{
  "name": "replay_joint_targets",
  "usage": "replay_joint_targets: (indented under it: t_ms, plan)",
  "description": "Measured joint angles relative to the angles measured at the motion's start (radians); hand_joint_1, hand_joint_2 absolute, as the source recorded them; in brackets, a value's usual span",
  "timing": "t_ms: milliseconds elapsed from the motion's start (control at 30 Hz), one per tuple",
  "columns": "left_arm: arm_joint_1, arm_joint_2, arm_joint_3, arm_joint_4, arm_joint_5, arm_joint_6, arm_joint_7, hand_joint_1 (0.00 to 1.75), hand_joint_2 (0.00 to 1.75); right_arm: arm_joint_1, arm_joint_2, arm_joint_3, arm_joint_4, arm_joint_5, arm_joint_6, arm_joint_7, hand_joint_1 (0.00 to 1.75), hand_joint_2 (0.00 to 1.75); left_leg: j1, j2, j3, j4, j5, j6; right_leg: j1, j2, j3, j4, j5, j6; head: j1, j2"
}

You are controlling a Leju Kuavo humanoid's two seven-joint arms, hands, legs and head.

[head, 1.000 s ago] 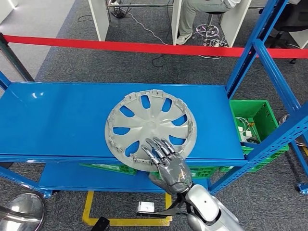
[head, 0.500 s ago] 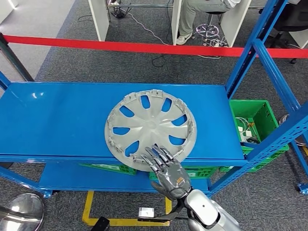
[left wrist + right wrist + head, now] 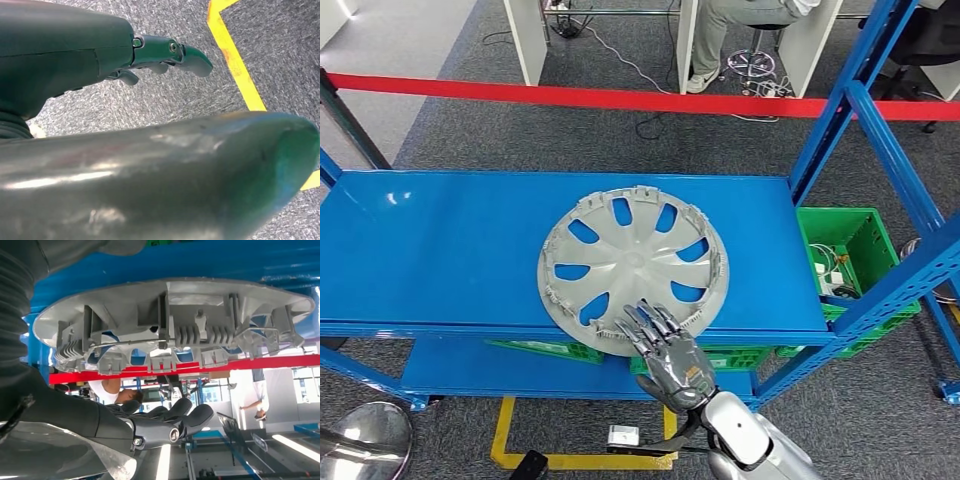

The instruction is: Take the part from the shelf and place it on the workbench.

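The silver wheel cover [image 3: 633,268] lies flat on the blue shelf [image 3: 433,250], right of the shelf's middle, its 6 o'clock rim hanging just over the front edge. The right hand [image 3: 669,352] reaches in at that 6 o'clock rim, fingers [image 3: 646,322] spread apart and holding nothing, their tips over the rim; the right wrist view shows the cover's ribbed rim [image 3: 170,325] apart from the dark fingers [image 3: 188,417]. The left hand [image 3: 113,45] hangs over grey carpet [image 3: 271,55] with a yellow floor line [image 3: 232,57], fingers [image 3: 170,49] stretched out and empty.
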Motion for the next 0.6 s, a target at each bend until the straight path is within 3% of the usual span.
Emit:
replay_joint_targets:
  t_ms: [600]
  plan:
    - [0.0, 0.0, -0.004, 0.006, 0.01, 0.008, -0.005, 0.0, 0.0, -0.027, 0.035, -0.002, 0.035, -0.006, 0.002, 0.014, 0.0, 1.75, 0.0, 0.0, 0.0, 0.0, 0.0, 0.0, 0.0, 0.0, 0.003, 0.0, 0.0, 0.0, 0.0, 0.0]
